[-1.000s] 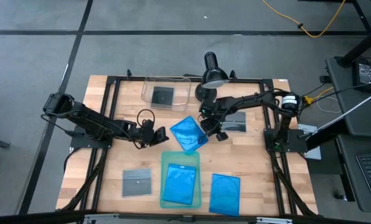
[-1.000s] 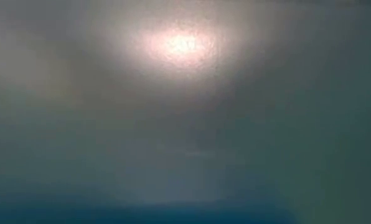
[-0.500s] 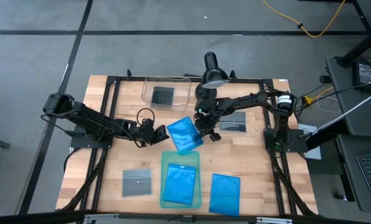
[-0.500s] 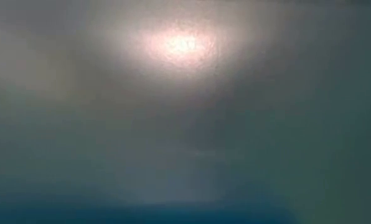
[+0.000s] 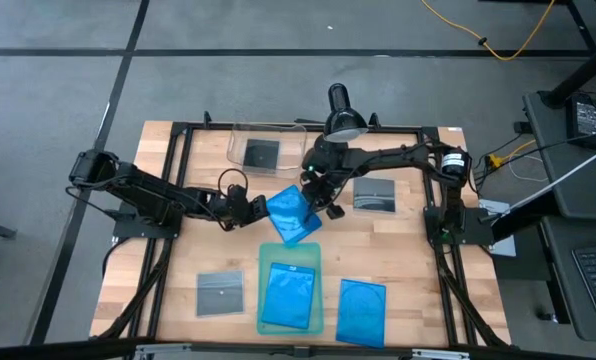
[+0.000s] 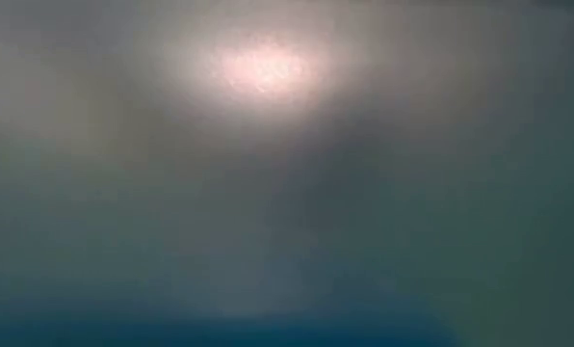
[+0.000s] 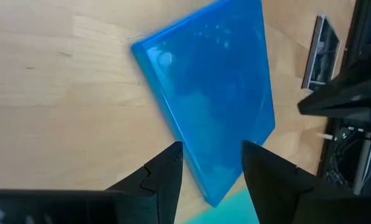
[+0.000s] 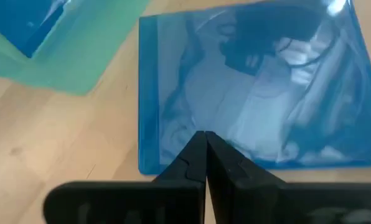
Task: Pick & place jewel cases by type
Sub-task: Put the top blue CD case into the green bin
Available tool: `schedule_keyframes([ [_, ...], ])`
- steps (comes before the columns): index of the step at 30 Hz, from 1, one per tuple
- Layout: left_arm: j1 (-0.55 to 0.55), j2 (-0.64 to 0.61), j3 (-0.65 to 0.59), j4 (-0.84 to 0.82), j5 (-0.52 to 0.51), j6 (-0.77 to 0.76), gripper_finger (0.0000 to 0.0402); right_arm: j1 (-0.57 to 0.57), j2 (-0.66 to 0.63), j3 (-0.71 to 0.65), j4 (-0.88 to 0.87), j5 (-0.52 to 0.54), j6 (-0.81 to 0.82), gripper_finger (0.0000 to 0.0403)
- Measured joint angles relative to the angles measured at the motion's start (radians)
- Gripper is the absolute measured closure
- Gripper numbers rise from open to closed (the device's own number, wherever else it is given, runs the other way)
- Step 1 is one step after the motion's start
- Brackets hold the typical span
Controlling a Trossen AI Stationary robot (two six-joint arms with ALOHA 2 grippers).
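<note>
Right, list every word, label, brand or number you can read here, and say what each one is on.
No text is readable in any view.
Blue jewel case between the left pincer and right pincer: no legible print.
Blue jewel case on the pale-green tray: a small mark near its top, too small to read.
Grey jewel case: no legible label.
Low view: only blur.

arms: black, slender, jointed | tool fingers (image 7: 164, 177): matte black, angular

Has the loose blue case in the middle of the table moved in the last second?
Yes. The blue case has slid toward the left gripper, away from the grey case on the right, in the high view.
</note>
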State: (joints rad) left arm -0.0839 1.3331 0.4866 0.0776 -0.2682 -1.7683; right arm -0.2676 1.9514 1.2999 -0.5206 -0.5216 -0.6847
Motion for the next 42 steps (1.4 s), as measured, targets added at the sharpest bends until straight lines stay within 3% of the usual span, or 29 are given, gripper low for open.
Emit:
schedule_keyframes([
  [9,0.001,0.0,0.0,-0.009,0.018,0.02,0.0247,-0.048,-0.001,-0.091,-0.088,0.038,-0.005,0.0397],
  [17,0.001,0.03,0.0,-0.057,-0.015,0.0,0.0247,-0.049,0.018,-0.153,-0.008,-0.005,-0.002,0.0397],
  [24,0.001,0.12,0.001,0.042,0.028,-0.023,0.0247,-0.037,0.04,-0.15,0.016,-0.044,-0.001,0.0397],
  [42,0.006,0.338,0.033,0.314,0.019,-0.076,0.0246,-0.012,0.103,-0.094,0.061,-0.135,0.002,0.0397],
])
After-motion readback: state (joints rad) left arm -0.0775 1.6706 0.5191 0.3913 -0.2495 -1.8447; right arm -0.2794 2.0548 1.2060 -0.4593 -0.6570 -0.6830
